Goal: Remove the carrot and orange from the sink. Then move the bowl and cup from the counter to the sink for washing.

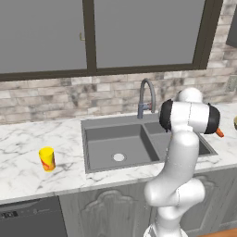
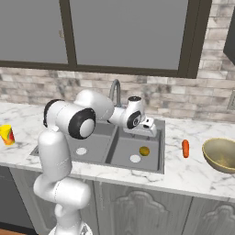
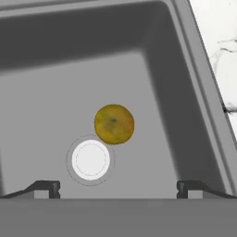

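Note:
The olive-yellow orange [image 2: 144, 151] lies in the right basin of the dark grey sink [image 2: 137, 168], beside its pale drain [image 2: 135, 159]. My gripper [image 2: 148, 128] hangs open above that basin. In the hand view the orange [image 3: 114, 123] sits between and beyond the spread fingertips [image 3: 46, 187], untouched, with the drain [image 3: 90, 159] just next to it. The carrot [image 2: 185, 148] lies on the white marble counter [image 2: 193, 174] right of the sink. The tan bowl [image 2: 220, 155] stands further right. The yellow cup [image 1: 46, 159] stands on the counter left of the sink [image 1: 84, 139].
The arched grey faucet [image 1: 147, 95] rises behind the sink's divider, close to my forearm. A brick wall and dark windows back the counter. A dark appliance front [image 1: 28, 222] sits below the counter at the left.

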